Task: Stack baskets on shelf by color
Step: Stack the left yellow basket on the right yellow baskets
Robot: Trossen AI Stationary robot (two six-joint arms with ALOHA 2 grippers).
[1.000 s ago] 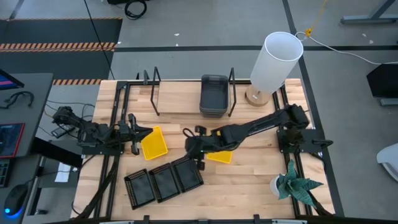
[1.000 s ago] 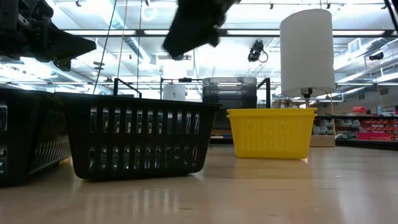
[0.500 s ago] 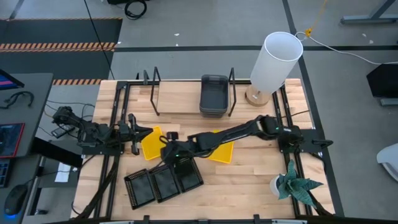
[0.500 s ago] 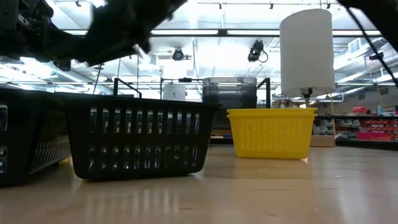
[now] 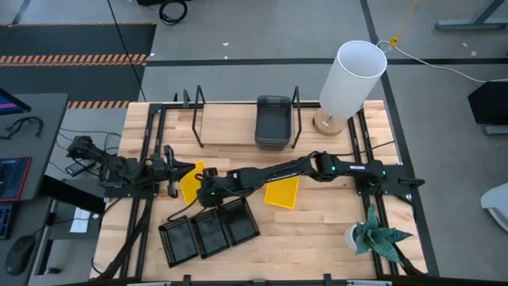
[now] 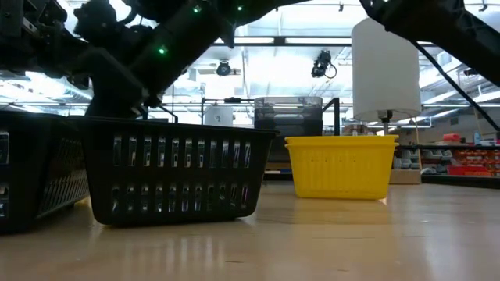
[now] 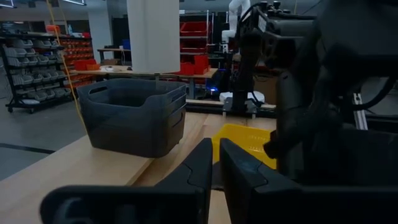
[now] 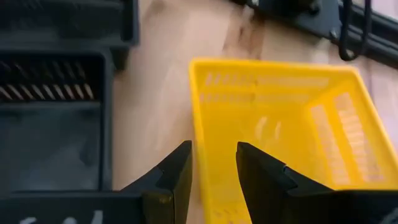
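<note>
At the near edge of the desk (image 5: pixel 317 238) three black baskets (image 5: pixel 208 232) lie side by side in a slanted row. In the low view the nearest of them fills the front, and a yellow basket (image 6: pixel 341 165) stands behind it to the right.

Just beyond this row, the right arm reaches far across the desk toward the left side. Its pincer (image 5: pixel 205 191) hangs over the rim of a yellow basket (image 5: pixel 193 182) that lies near the left arm. In the right wrist view the two fingers (image 8: pixel 176 173) stand a narrow gap apart, one on each side of the basket wall, and they hold nothing yet. The second yellow basket (image 5: pixel 282 191) lies on the desk, partly under the right arm.

The left pincer (image 5: pixel 168 170) waits at the left side, just beside the first yellow basket; its fingers (image 7: pixel 199 169) are almost together and empty.

Farther back, the shelf (image 5: pixel 226 129) carries a stack of dark grey baskets (image 5: pixel 272 121) at its right end. To the right of that stands a white lamp (image 5: pixel 350 78).
</note>
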